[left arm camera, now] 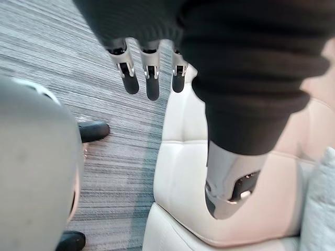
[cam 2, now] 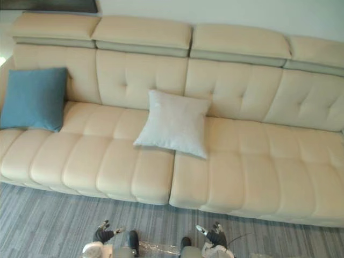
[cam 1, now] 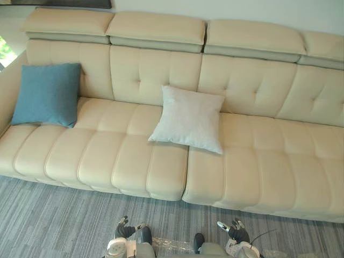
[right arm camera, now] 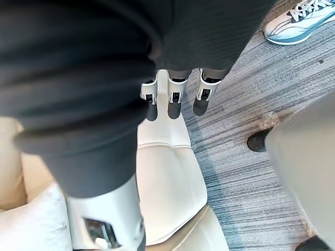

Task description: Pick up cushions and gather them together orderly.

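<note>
Across the long cream tufted-leather sofa [cam 1: 258,161], the gathering was judged not begun. The square blue fabric cushion [cam 1: 47,94] stood propped at the left end against the backrest. The square pale grey-white fabric cushion [cam 1: 189,118] leaned at mid-sofa over the seat seam, well apart from it. Neither was held; bringing them side by side and squaring them was all left to do. Count: sofa, one; grey striped carpet [cam 1: 54,226], one expanse before it; cushions, two; hands, two. Left hand [left arm camera: 152,73] and right hand [right arm camera: 175,99] hung over the carpet by the sofa's front edge, fingers loosely straight, both empty. Person's pale sneaker [right arm camera: 301,21], one, lay on the carpet.
</note>
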